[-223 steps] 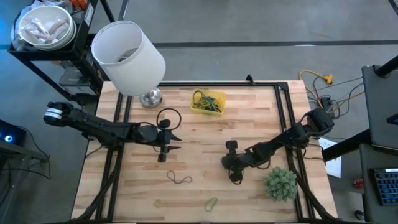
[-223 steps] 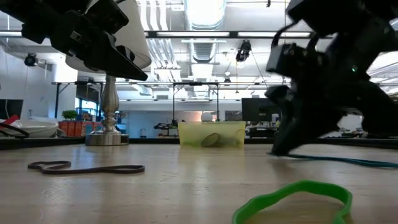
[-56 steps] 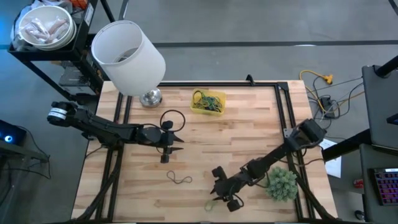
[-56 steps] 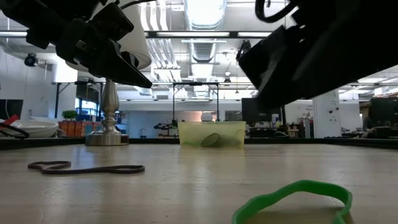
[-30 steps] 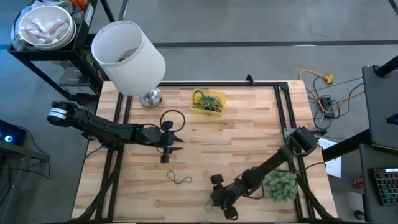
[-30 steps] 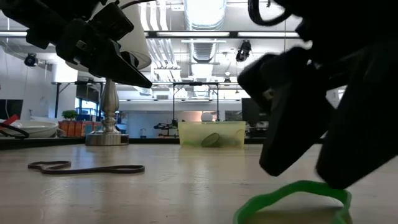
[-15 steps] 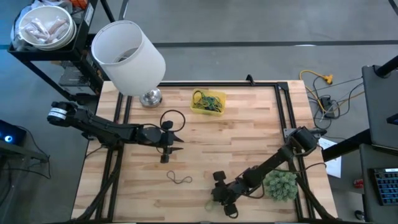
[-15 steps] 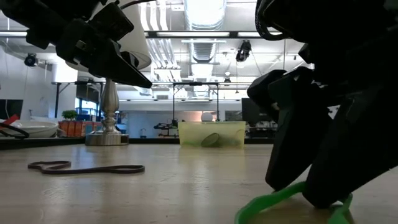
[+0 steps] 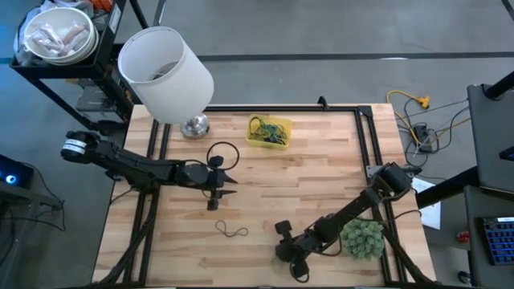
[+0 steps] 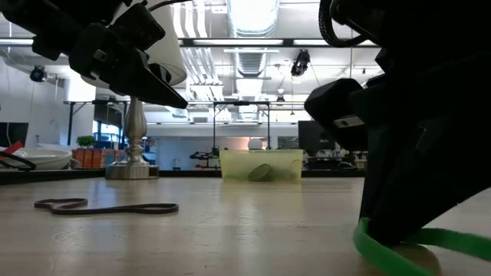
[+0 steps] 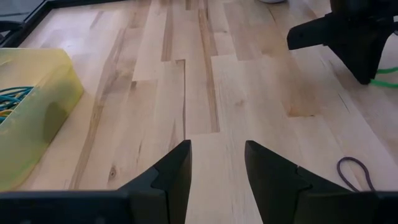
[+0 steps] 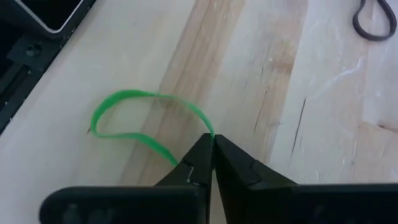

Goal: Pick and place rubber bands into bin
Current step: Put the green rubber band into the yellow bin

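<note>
rubber bands lay in a few spots on the wooden table [image 9: 321,172]. one green rubber band [image 12: 146,121] was near the front edge of the table, and the right gripper [image 12: 213,146] was down on it. its two fingers were pressed together with the green band pinched between the tips. most of the green loop lay flat on the wood beside the fingers. from the low camera the green band [image 10: 418,245] stuck out from under the dark gripper.

a dark rubber band [image 9: 233,231] lay by itself on the table, near the front and well apart from the green one. a bigger black loop [image 9: 218,152] near the middle was a cable on the left gripper [image 9: 229,186] itself.

the left gripper waited above the middle of the table, and its fingers [image 11: 174,174] were apart with nothing between them.

the bin [image 9: 269,132] was a small yellow tray at the back of the table, next to the lamp base [image 9: 194,125]. it had some green and yellow bands inside. it was well apart from the right gripper.

a green spiky plant [image 9: 362,238] sat by the right arm.
</note>
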